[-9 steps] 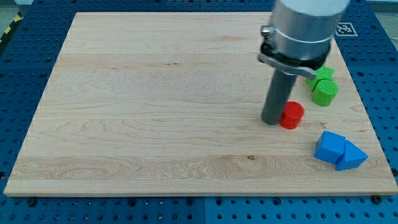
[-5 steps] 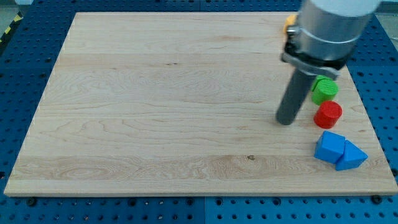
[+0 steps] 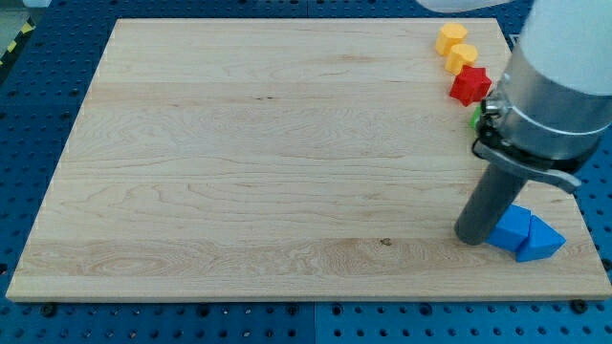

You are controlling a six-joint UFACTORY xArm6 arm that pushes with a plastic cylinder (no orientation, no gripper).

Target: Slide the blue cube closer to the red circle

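**Tip set against the blue cube's left side**

The blue cube [image 3: 512, 227] is found at the frame's lower right, a blue triangular block [image 3: 542, 240] touching it. My tip [image 3: 470, 238], a bare rod holding nothing, is placed immediately left. The red circle is hidden.

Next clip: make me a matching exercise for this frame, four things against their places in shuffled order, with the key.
1. my tip
2. blue cube
3. yellow blocks
4. red block

A. just below the yellow blocks
B. board's top right corner in the view
C. at the blue cube's left side
D. between my tip and the blue wedge

Pairs: 1-C, 2-D, 3-B, 4-A
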